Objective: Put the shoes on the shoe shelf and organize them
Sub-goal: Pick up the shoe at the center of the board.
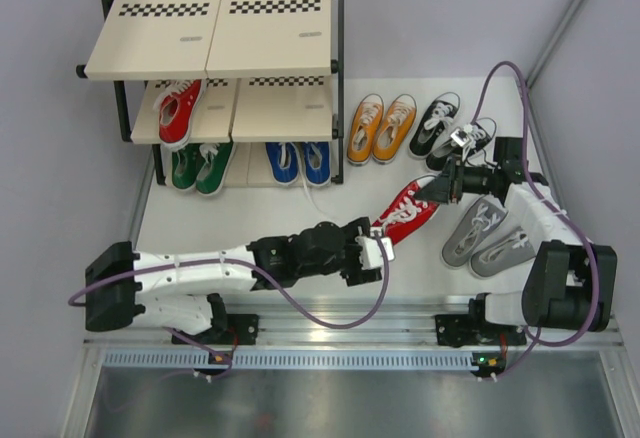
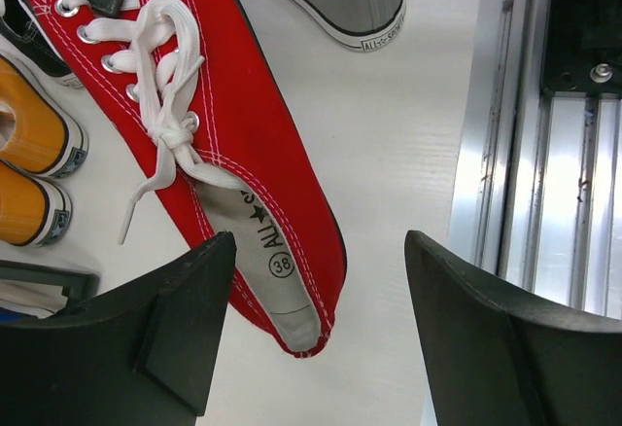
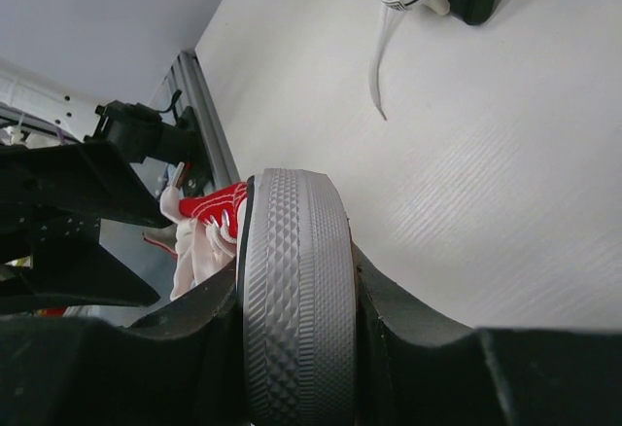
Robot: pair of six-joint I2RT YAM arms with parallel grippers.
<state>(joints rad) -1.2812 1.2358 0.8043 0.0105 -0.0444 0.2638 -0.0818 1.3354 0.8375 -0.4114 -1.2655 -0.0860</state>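
Red shoe [image 1: 405, 213] spans the tabletop [image 1: 235, 213] diagonally between the 2 arms: toe clenched in the right pincer [image 3: 296, 290], heel pointing at the released left pincer [image 2: 319, 246], whose fingers [image 2: 185, 329] straddle it; shoe shelf [image 1: 210, 33] stands well beyond.

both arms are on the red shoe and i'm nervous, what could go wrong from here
1. The right gripper pinches only the front part of the red shoe, so the shoe might pivot or slip out.
2. The heel sits off centre between the fingers of the open left gripper, close to one of them. Closing could nudge it aside rather than grip it.
3. The loose lace trails and may snag.
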